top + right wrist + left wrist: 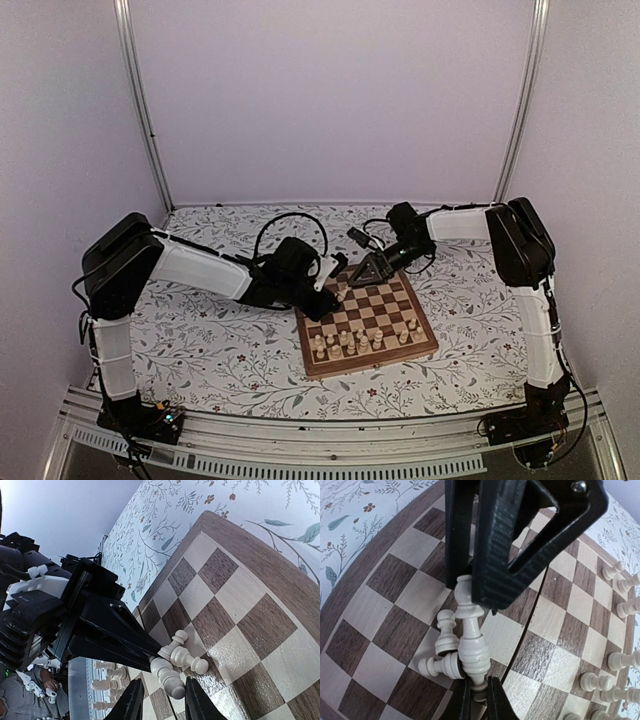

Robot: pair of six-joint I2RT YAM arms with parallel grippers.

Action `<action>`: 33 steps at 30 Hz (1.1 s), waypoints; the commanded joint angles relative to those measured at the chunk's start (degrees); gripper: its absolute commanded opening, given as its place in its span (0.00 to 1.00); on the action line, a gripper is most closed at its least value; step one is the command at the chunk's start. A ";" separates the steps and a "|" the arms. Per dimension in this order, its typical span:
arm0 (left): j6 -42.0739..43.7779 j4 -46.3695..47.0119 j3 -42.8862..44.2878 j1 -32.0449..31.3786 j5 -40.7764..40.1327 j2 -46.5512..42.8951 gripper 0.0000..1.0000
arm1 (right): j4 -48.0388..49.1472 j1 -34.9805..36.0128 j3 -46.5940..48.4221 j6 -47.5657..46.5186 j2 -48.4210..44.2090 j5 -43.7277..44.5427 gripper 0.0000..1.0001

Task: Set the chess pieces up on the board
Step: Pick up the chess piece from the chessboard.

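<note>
Floral-printed tabletop (220, 350) carries a square wooden chessboard (390, 300) of dark brown and light tan squares, lying a little right of centre in the overhead frame. Near the board's upper-left corner, a tall cream turned chess piece (472, 652) is held at a tilt. The left gripper (479, 700) is clamped on the piece's base, its black fingers pressed close at the bottom of the left wrist frame. The right gripper (165, 681) reaches in from the opposite side, its fingers on either side of the piece's head; whether they press on it cannot be told. Just beside the tall piece, two smaller cream pieces (440, 665) lie toppled on the board, close together. More cream pieces (360, 340) stand upright in rows along the board's lower edge in the overhead frame. Pale lilac walls (330, 100) fill the top of that frame.
</note>
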 commanded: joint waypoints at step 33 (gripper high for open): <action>-0.96 -7.00 2.82 2.08 2.31 -1.72 0.00 | -0.80 -3.86 2.85 -3.16 -6.24 4.37 0.06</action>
